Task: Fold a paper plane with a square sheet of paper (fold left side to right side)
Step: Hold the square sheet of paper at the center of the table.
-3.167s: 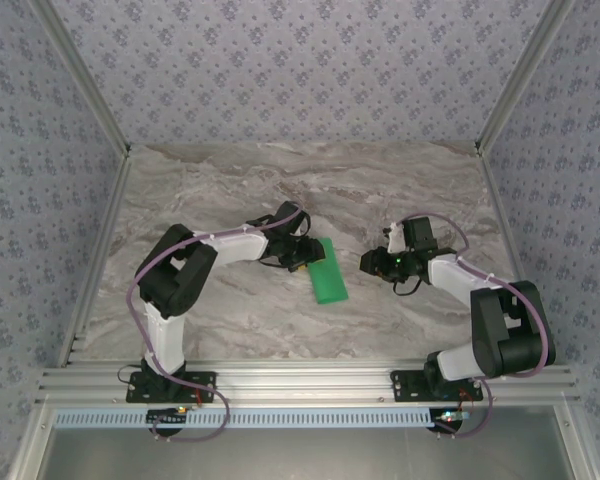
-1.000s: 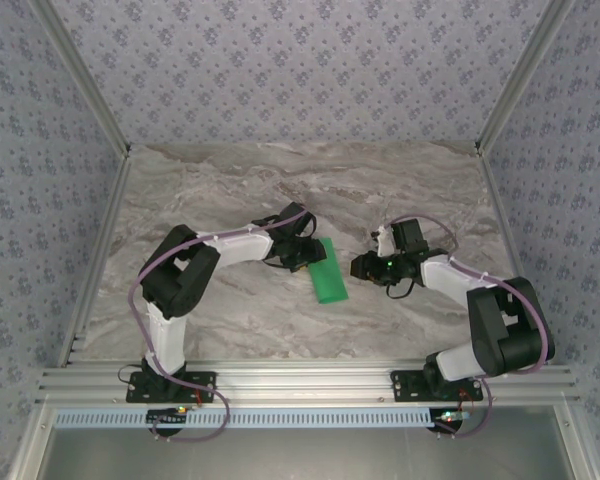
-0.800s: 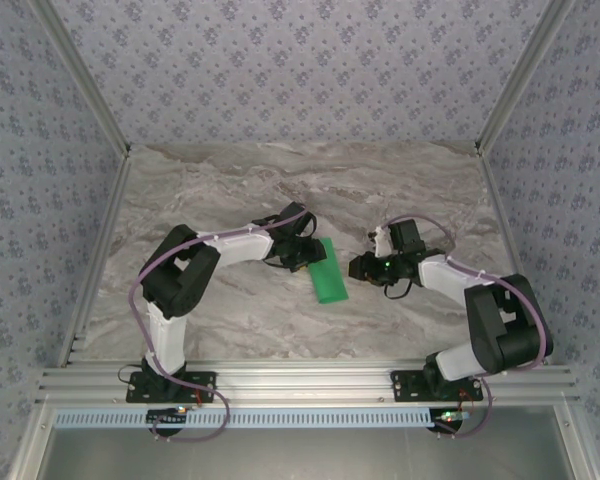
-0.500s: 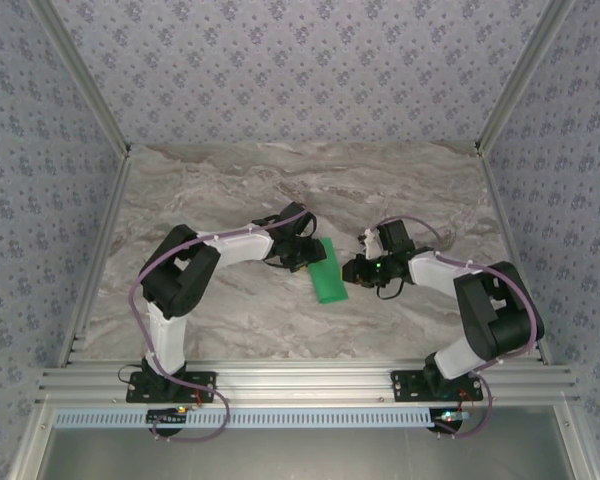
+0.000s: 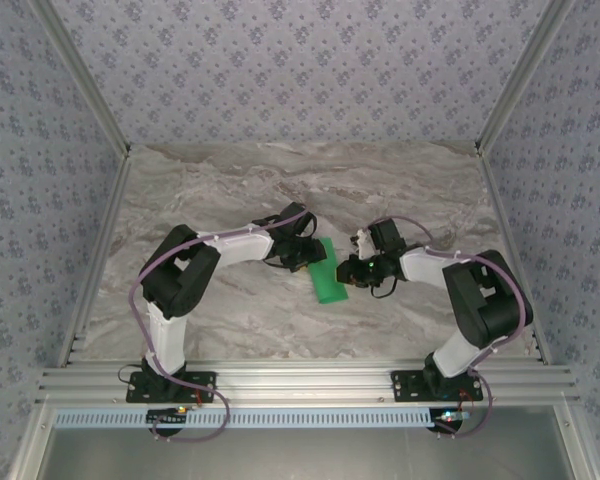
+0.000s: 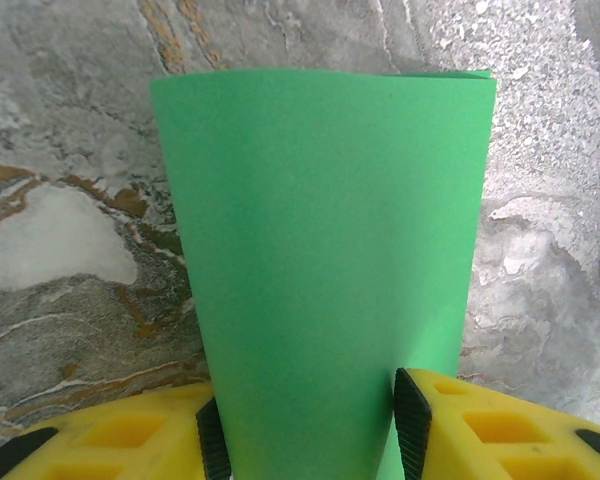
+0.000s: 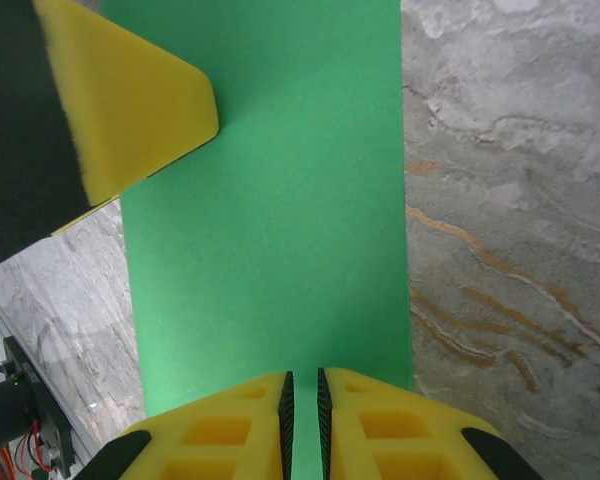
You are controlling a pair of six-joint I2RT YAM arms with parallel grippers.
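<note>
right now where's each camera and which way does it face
Top external: above, behind the bases, looking down at the table; left gripper and right gripper flank the green paper.
Left wrist: on the left arm, looking past its yellow fingers along the paper.
Right wrist: likewise, past its own fingers.
Shared: the paper; right wrist also catches a left finger.

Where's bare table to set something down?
Free: far table strip by the back wall; near strip along the front rail. Crowded: centre, left gripper and right gripper at the paper.
</note>
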